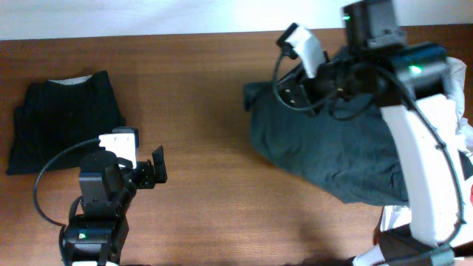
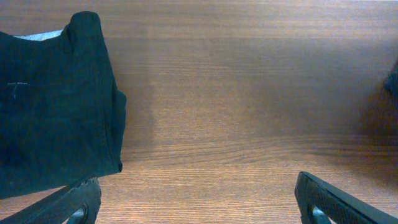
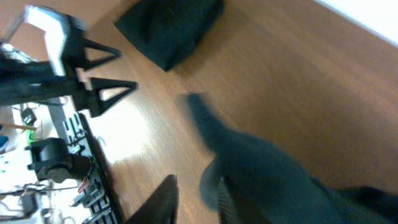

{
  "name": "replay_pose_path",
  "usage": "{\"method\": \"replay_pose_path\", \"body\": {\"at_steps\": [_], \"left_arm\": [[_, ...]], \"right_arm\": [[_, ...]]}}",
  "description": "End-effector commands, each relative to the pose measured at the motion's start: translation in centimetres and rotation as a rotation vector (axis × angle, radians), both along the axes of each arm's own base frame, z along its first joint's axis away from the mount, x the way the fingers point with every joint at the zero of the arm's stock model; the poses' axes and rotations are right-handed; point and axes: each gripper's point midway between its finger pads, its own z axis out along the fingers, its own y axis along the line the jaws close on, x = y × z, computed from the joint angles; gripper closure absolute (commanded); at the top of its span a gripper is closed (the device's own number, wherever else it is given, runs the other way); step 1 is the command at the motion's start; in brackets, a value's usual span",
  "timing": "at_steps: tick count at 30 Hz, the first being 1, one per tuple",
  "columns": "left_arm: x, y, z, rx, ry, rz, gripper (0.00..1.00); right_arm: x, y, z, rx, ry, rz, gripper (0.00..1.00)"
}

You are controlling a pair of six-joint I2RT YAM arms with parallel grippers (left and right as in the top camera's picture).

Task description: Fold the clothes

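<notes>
A large dark shirt (image 1: 332,151) lies crumpled at the right of the wooden table; no letters show on it. My right gripper (image 3: 196,196) hovers over its left end. The fingers are a narrow gap apart with wood showing between them, and the cloth (image 3: 267,174) bunches against the right finger. The view is blurred. In the overhead view this gripper (image 1: 290,87) is at the shirt's upper left. A folded black shirt (image 1: 63,122) lies at the far left and shows in the left wrist view (image 2: 56,106). My left gripper (image 2: 196,205) is open and empty over bare wood to its right.
White cloth (image 1: 460,137) and a bit of red cloth (image 1: 471,198) lie at the right edge under the right arm. The table's far edge (image 1: 185,35) meets a white wall. Bare wood (image 1: 207,125) lies between the two dark shirts.
</notes>
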Motion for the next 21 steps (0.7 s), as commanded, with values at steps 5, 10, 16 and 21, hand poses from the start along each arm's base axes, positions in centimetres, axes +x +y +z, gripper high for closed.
{"method": "replay_pose_path", "body": {"at_steps": [5, 10, 16, 21], "left_arm": [[0.2, -0.3, 1.0, -0.001, -0.023, -0.022, 0.01], [0.1, -2.9, 1.4, -0.089, -0.035, -0.152, 0.01], [0.0, -7.0, -0.4, -0.302, 0.080, -0.301, 0.01], [-0.1, -10.5, -5.7, -0.483, 0.359, -0.310, 0.01]], "right_arm": [[4.5, -5.3, -4.6, -0.264, 0.068, -0.339, 0.01], [5.3, -13.2, -5.9, -0.441, 0.144, -0.724, 0.01], [3.8, -18.3, -6.9, -0.464, 0.270, -0.832, 0.01], [3.1, -20.2, -7.1, -0.424, 0.331, -0.875, 0.01]]}}
